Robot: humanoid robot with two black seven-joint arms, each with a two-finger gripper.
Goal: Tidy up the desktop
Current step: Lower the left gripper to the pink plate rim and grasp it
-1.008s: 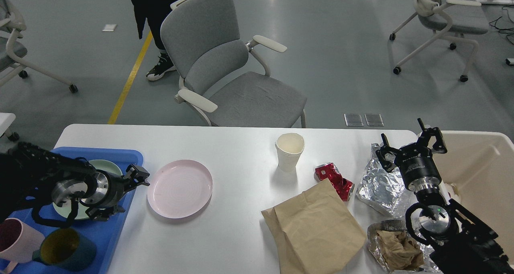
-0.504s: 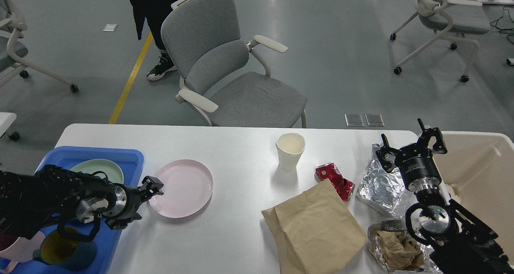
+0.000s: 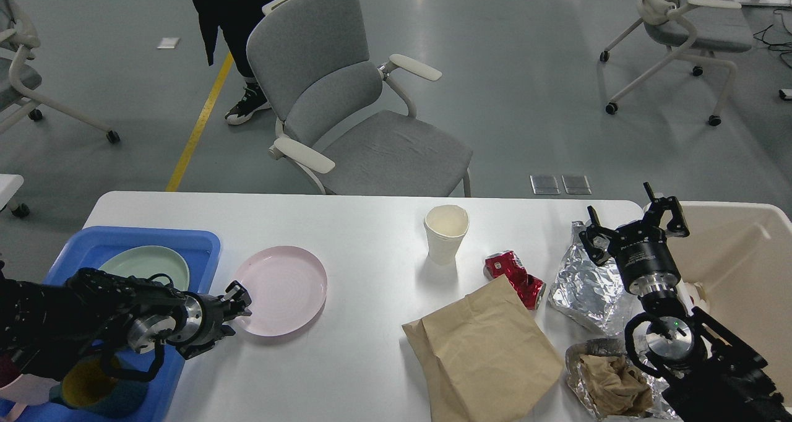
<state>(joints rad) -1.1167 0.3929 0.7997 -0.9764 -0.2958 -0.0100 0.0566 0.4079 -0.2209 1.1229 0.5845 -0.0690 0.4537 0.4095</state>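
Note:
The white desktop [image 3: 371, 224] holds a pink plate [image 3: 281, 289], a white paper cup [image 3: 446, 232], a crushed red can [image 3: 515, 278], a brown paper bag [image 3: 489, 348], a sheet of crumpled foil [image 3: 585, 286] and a foil wad with brown paper [image 3: 609, 378]. My left gripper [image 3: 237, 303] is low at the plate's left rim, touching or nearly touching it; its fingers cannot be told apart. My right gripper [image 3: 634, 225] is open and empty, raised above the foil sheet near the right edge.
A blue tray [image 3: 154, 237] at the left holds a green plate [image 3: 145, 264] and a teal mug [image 3: 93, 388], partly hidden by my left arm. A beige bin [image 3: 742, 267] stands right of the table. A grey chair [image 3: 346, 112] and a standing person are behind it.
My left gripper has moved from over the blue tray to the right and down, to the pink plate's left rim. The right arm has not moved.

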